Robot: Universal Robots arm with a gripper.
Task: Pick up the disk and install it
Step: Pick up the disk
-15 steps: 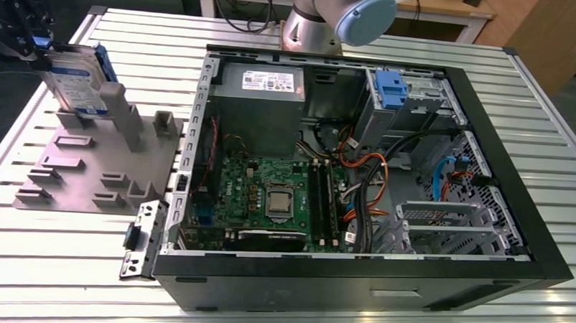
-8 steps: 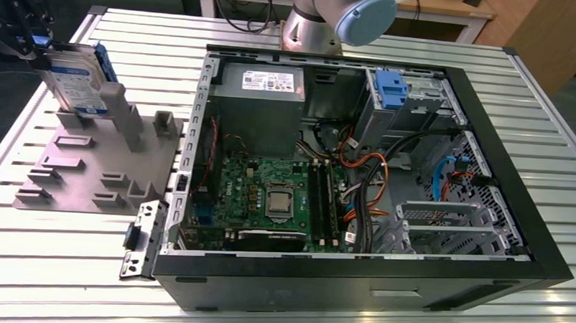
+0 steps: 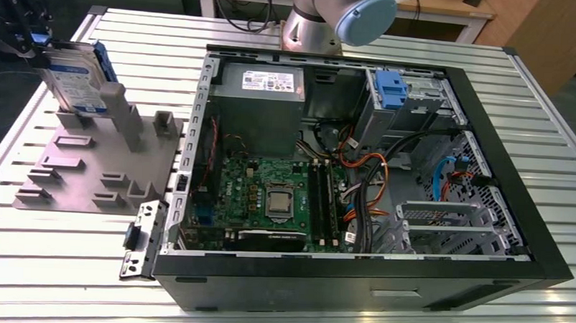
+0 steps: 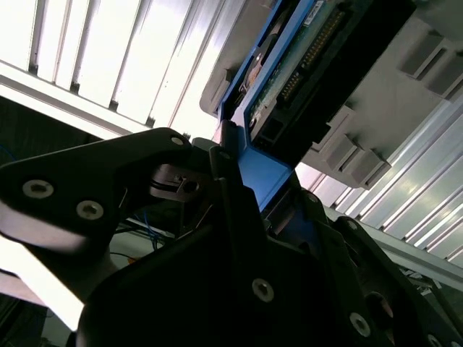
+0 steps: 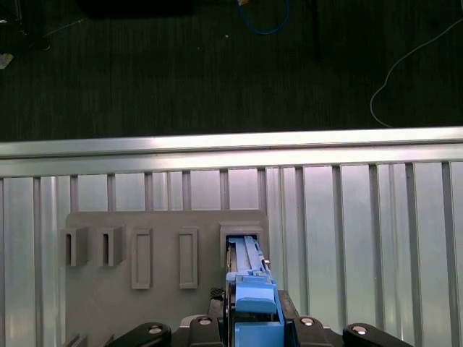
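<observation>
Slatted table (image 3: pixel 63 283), dark carpet (image 5: pixel 145 72) (fingers (image 4: pixel 235 206) clasp disk (image 3: pixel 75 79))

Free: bare table (image 3: pixel 64 261) strips around the grey fixture (image 3: pixel 72 172); the computer case (image 3: pixel 361 275) lies open on its upper side.

Obstacles:
- Fixture posts (image 3: pixel 128 123) stand just beside the disk (image 3: pixel 75 79) clamped in my end effector (image 3: pixel 38 46).
- The case's silver wall rises between fixture and drive cage (image 3: pixel 419 101).
- Orange and black cables (image 3: pixel 364 171) crowd the case interior next to that cage.

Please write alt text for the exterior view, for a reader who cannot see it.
The gripper grips the disk, which stands on edge in a grey holder on a slatted metal table. An open computer case lies on the exterior view's right.
</observation>
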